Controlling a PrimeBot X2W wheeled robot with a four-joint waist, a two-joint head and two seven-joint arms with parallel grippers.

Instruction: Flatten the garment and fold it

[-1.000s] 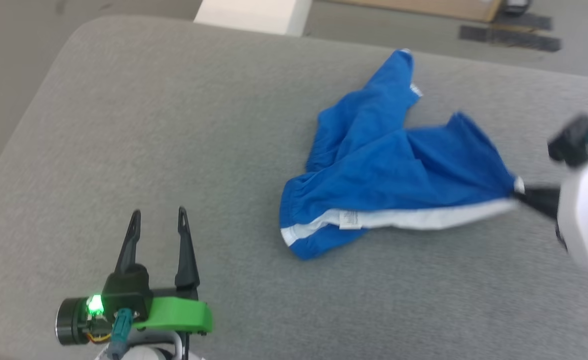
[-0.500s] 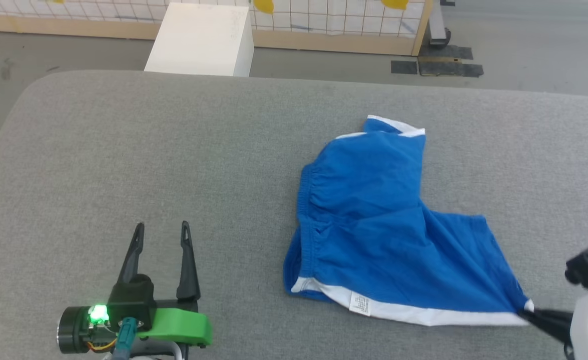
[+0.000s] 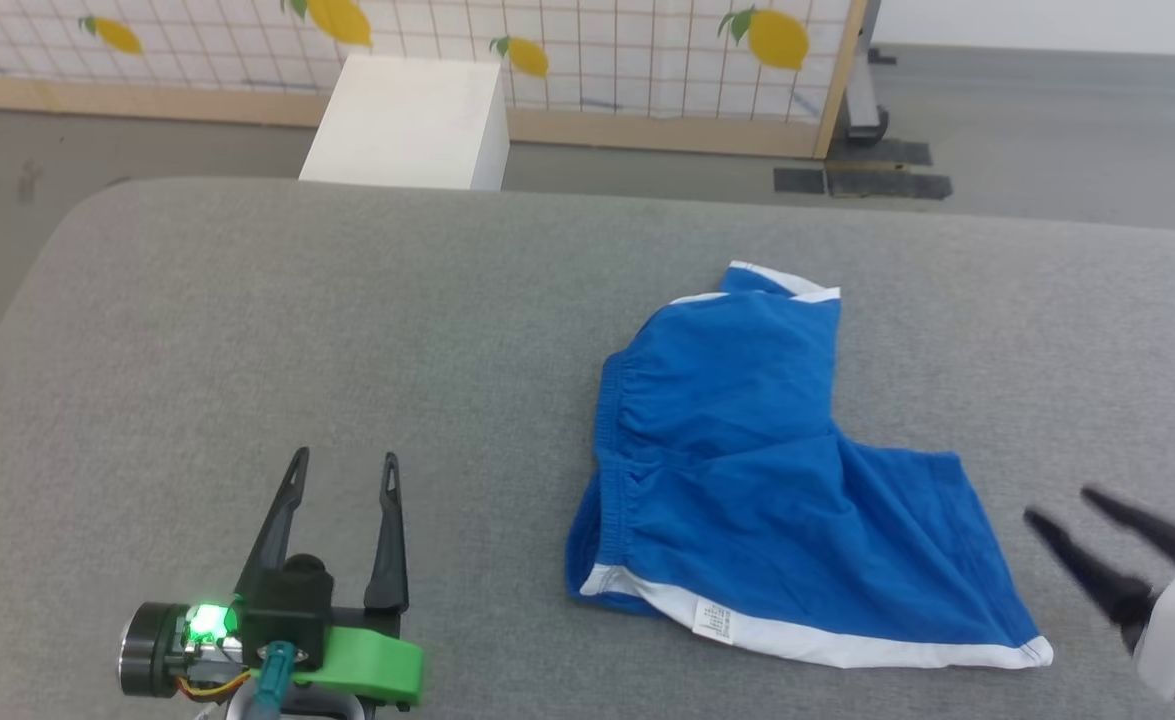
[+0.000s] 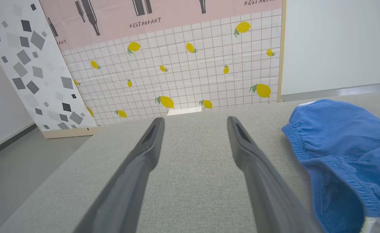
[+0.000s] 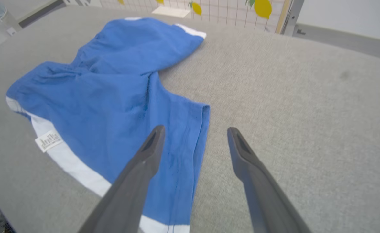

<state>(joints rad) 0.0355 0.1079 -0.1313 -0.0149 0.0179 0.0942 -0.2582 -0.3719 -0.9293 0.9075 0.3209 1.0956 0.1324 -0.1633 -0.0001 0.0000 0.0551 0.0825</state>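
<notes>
You have the garment lying on the grey bench, spread mostly flat with soft creases. Its gathered waistband runs down the garment's left edge. One leg reaches away from the robot and has white trim at its far tip; the other stretches to the right. A white stripe borders the garment's near edge, with a small white label on it.

The right hand sits just right of the garment's right leg, fingers spread and holding nothing. In the right wrist view one finger lines up over the blue hem and the other over the bench. The left hand is well to the garment's left, also spread and empty.

Beyond the garment, off the bench, stand a white box and a lemon-patterned panel.
</notes>
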